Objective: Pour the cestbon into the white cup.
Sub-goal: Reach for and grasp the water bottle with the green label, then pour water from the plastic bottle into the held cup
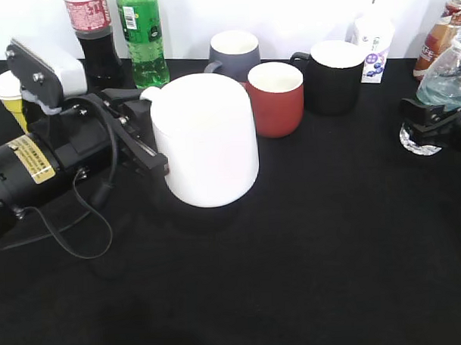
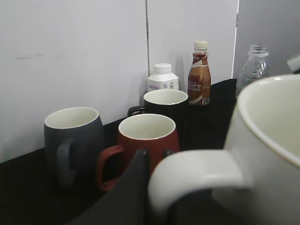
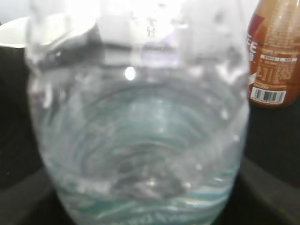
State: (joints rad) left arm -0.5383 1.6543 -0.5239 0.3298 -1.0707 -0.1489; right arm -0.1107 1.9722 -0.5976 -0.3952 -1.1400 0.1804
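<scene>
The white cup [image 1: 207,139] is a large white mug held upright above the black table, left of centre. My left gripper [image 1: 148,141] is shut on its handle. In the left wrist view the white handle [image 2: 197,173] lies right against a dark finger of my left gripper [image 2: 155,155]. The cestbon [image 1: 448,74], a clear ribbed bottle with water in it, is at the far right edge. My right gripper [image 1: 429,122] is closing round its lower body. The cestbon [image 3: 140,131] fills the right wrist view, so my right gripper [image 3: 150,208] is mostly hidden. It also shows uncapped in the left wrist view [image 2: 255,68].
Behind the white cup stand a grey mug [image 1: 234,51], a red mug [image 1: 277,99] and a black mug [image 1: 333,76]. A small white bottle [image 1: 374,50] and a brown coffee bottle [image 1: 441,33] are back right. A green soda bottle [image 1: 142,39], cola bottle [image 1: 93,37] and yellow cup [image 1: 8,97] are back left.
</scene>
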